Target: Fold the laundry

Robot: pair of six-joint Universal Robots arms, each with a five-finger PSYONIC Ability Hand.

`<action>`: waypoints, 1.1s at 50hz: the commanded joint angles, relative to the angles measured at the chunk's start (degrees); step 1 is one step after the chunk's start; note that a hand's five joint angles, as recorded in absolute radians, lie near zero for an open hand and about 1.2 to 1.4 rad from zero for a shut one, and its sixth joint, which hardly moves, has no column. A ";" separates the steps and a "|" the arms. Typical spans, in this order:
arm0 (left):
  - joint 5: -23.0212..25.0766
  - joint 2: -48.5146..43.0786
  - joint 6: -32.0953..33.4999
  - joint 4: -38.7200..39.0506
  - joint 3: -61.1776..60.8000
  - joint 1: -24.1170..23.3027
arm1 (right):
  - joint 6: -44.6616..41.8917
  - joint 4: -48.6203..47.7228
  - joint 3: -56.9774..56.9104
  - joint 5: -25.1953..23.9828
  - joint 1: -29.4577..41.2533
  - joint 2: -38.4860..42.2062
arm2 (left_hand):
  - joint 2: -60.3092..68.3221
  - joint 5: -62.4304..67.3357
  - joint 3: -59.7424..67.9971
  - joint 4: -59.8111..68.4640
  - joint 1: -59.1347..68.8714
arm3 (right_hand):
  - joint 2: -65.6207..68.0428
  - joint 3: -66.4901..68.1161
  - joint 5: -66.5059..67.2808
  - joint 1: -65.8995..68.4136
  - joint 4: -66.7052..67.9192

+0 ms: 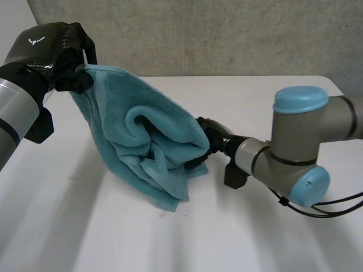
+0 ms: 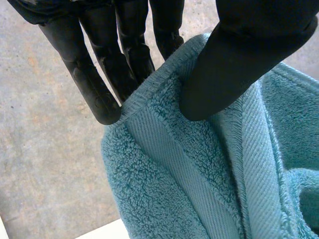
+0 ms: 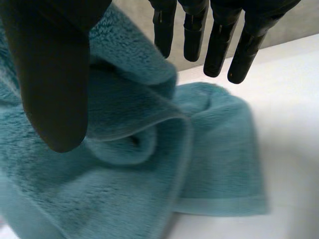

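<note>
Left hand [image 2: 234, 59] pinches the teal towel [image 2: 164, 189] at a hemmed corner, thumb against fingers [image 2: 94, 89].
In the head view the towel's long axis runs from that raised corner at 10 o'clock down to the right hand [image 1: 211, 139] near 3 o'clock. Its loose bulk sags toward 6, and I cannot tell whether the low corner touches the white table [image 1: 272, 238]. The right hand's fingers are straight and apart from the thumb, with cloth bunched between and nothing pinched. It looks the nearer hand to the free edge. Bare table spreads from 3 to 6 o'clock, and a grey wall [image 1: 227, 34] stands at 12.
</note>
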 commanded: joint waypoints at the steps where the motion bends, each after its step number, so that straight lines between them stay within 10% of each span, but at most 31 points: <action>1: -0.09 0.00 -0.22 0.00 1.45 -0.07 | 3.69 -4.35 -2.18 0.25 5.03 4.30 | 11.34 14.60 11.79 11.53 14.35 | 3.12 3.66 4.33 5.90 4.37; 4: -0.09 0.18 -0.22 0.00 1.54 -0.34 | 3.78 -5.67 -3.49 0.78 5.29 5.79 | 11.34 14.60 11.79 11.53 14.35 | 14.82 15.36 16.03 17.60 16.07; 7: -0.09 0.79 -0.13 0.00 1.62 -0.78 | 3.69 -7.43 -4.99 2.70 5.03 6.42 | 11.34 14.60 11.79 11.53 14.35 | 60.10 60.64 61.30 62.88 61.35; 16: 0.00 1.94 0.57 0.70 2.15 1.24 | -6.54 -7.61 -1.49 16.68 -2.59 -9.62 | 11.34 14.60 11.79 11.53 14.35 | 60.27 60.81 61.48 63.05 61.52; 27: 0.26 -0.51 0.66 1.06 0.14 6.78 | -45.49 -2.10 3.97 15.19 -6.23 -23.81 | 11.34 14.60 11.79 11.53 14.35 | 60.27 60.81 61.48 63.05 61.52; 41: 0.09 -13.88 12.79 1.41 -4.27 6.34 | -55.72 9.46 2.84 15.46 -2.88 -16.02 | 11.34 14.60 11.79 11.53 14.35 | 60.27 60.81 61.48 63.05 61.52; 49: -0.17 -18.28 13.14 6.94 -3.04 6.34 | -54.85 5.05 -2.62 18.61 -2.88 -6.51 | 11.34 14.60 11.79 11.53 14.35 | -2.52 -1.98 -1.32 0.26 -1.28; 55: -0.35 -19.68 13.31 9.58 -1.54 6.87 | -45.19 3.11 3.61 20.73 -3.76 -13.60 | 11.34 14.60 11.79 11.53 14.35 | -5.94 -5.40 -4.74 -3.17 -4.70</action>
